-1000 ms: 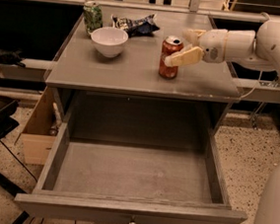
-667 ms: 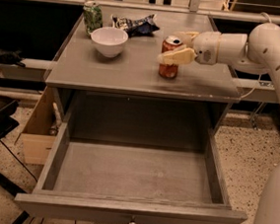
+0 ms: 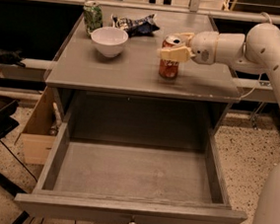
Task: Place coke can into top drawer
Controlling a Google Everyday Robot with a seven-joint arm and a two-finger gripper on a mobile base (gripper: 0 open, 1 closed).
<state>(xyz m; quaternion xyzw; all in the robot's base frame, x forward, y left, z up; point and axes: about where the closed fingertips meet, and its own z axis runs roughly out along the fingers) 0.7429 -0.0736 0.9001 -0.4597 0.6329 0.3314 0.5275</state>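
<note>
The coke can [image 3: 168,67] is red with a silver top. It stands upright on the grey cabinet top [image 3: 124,73], right of centre. My gripper [image 3: 176,47] reaches in from the right on a white arm, and its pale fingers [image 3: 174,54] straddle the can's upper part, one in front and one behind. The top drawer [image 3: 133,180] is pulled fully out below the cabinet top. It is wide, shallow, grey and holds nothing, with a small knob [image 3: 131,223] on its front panel.
A white bowl [image 3: 108,40], a green can [image 3: 92,16] and a dark crumpled bag [image 3: 137,23] sit at the back left of the cabinet top. A cardboard box [image 3: 39,129] stands left of the cabinet. My white arm [image 3: 272,52] fills the right side.
My gripper has moved only slightly, and is still around the can's upper part. The can has stayed where it was.
</note>
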